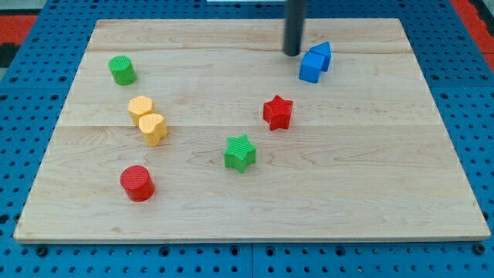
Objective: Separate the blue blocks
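Two blue blocks touch each other near the view's top, right of centre: a blue cube in front and a blue triangular block just behind and to its right. My tip rests on the board just left of the blue pair, a small gap from the cube's upper left side. The dark rod rises from the tip out of the view's top.
A red star and a green star lie mid-board. A green cylinder, a yellow hexagon, a yellow heart-like block and a red cylinder lie at the view's left. The wooden board sits on a blue pegboard.
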`<state>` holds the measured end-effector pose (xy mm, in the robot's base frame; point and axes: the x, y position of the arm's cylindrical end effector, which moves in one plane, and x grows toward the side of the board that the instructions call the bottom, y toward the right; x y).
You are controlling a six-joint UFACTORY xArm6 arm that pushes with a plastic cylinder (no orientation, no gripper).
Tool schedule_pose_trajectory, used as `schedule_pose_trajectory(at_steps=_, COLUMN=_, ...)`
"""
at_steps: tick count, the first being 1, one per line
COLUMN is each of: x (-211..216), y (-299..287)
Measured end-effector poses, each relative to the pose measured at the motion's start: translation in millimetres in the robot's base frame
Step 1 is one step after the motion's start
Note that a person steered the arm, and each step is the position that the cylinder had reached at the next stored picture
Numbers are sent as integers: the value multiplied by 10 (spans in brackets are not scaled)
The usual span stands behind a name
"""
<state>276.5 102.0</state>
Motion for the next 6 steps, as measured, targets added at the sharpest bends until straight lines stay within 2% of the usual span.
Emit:
schedule_pose_trajectory(at_steps=1, x=289, y=131)
schedule_pose_trajectory(at_steps=2, x=220, y=197)
schedule_pose_trajectory(at_steps=4, x=383, y=81)
schedule_pose_trajectory(at_steps=5, x=406, y=-532)
schedule_pose_trajectory(at_steps=6, x=365, y=-739)
